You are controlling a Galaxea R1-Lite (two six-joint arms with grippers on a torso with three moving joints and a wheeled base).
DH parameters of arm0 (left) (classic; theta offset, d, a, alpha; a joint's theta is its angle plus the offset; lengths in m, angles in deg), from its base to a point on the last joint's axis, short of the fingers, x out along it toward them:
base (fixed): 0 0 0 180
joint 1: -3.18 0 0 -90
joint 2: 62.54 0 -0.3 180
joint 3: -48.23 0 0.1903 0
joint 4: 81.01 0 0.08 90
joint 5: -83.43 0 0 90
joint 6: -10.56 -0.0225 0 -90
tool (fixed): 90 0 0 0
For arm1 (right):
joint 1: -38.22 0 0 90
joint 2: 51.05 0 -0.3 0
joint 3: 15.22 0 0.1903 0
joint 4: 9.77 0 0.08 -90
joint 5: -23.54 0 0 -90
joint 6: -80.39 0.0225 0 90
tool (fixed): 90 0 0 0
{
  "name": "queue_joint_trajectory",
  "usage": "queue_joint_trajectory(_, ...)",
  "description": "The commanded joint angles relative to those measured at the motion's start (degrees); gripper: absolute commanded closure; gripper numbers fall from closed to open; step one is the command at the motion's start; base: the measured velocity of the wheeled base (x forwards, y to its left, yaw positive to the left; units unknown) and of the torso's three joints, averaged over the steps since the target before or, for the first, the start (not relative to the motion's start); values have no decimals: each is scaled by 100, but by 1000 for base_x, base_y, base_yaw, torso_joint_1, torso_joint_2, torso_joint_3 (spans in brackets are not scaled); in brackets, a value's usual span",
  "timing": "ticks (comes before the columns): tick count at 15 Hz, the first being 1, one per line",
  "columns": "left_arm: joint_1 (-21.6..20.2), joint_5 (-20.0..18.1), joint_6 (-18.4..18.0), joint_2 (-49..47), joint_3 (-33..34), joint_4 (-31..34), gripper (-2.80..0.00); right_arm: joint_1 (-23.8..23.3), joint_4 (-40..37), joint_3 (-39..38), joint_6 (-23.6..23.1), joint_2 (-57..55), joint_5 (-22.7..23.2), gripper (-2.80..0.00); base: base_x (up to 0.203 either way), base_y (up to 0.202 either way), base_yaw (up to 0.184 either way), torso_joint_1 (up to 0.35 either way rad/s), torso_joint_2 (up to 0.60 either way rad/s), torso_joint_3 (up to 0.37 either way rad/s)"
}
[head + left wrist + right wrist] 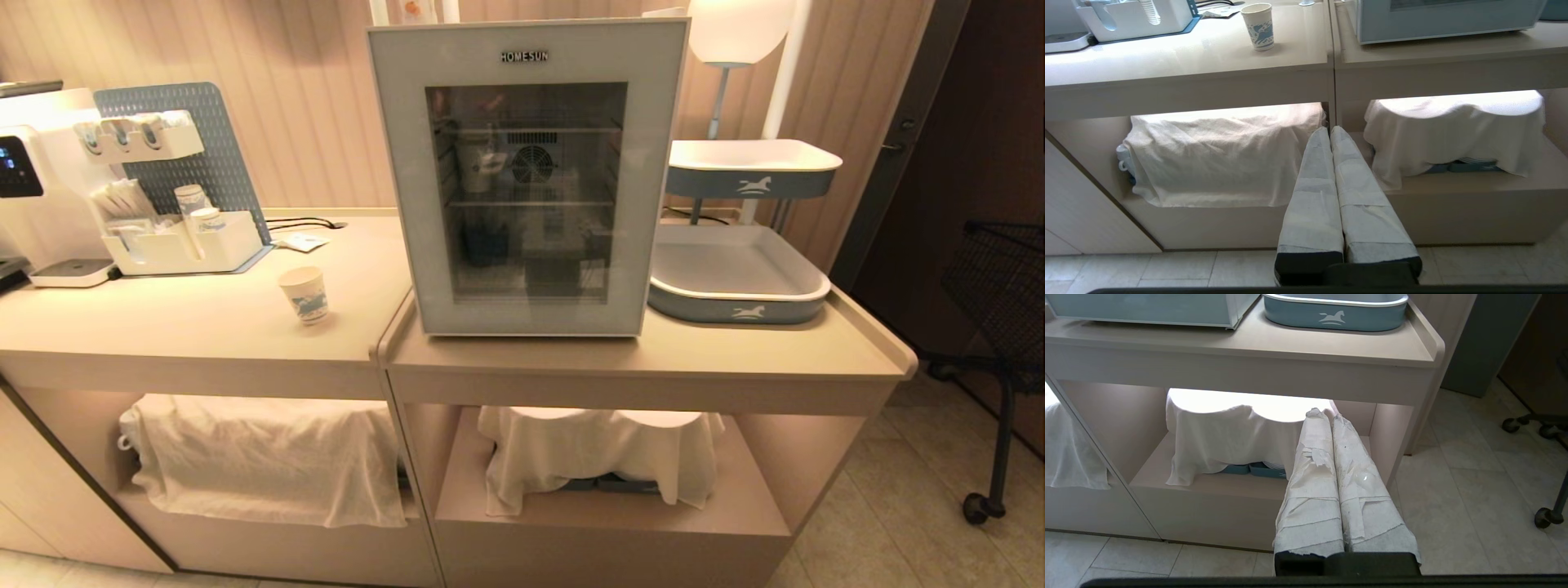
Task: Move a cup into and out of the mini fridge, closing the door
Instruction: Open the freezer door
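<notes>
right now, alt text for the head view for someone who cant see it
A white mini fridge with its glass door shut stands on a beige counter. To its left a cup with a blue print stands upright alone; to its right are two blue trays.

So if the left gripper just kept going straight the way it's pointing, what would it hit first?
Probably the upright panel between the two under-counter shelves: the shut left gripper aims at it, between the white cloths. Depth is unclear.
</notes>
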Motion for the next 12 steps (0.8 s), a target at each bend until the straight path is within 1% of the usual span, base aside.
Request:
queue_joint_trajectory(1,-2,-41,63,-385,-858,905,0,-2,1,-1,0,1,4,0,0,0,0,0,0,0)
queue_joint_trajectory(3,22,-102,433,-1262,-1518,1234,0,-3,1,-1,0,-5,4,0,0,0,0,0,0,0)
queue_joint_trajectory(6,171,-158,1330,-2975,-2626,1391,0,-3,1,-1,-7,-6,4,0,0,0,0,0,0,0)
queue_joint_trajectory(7,282,-247,1614,-3521,-2977,1401,0,2,1,-1,-2,1,4,0,0,0,0,0,0,0)
queue_joint_trajectory(8,369,-413,1882,-4061,-3289,1342,0,-3,1,-1,0,1,4,0,0,0,0,0,0,0)
queue_joint_trajectory(10,460,-923,2295,-5048,-3761,939,0,-3,1,-1,0,1,4,0,0,0,0,0,0,0)
queue_joint_trajectory(11,467,-1169,2541,-5535,-3994,621,0,5,1,-1,-3,-1,4,0,0,0,0,0,0,0)
queue_joint_trajectory(12,467,-1328,2730,-5941,-4166,236,0,-1,1,-1,0,1,4,0,0,0,0,0,0,0)
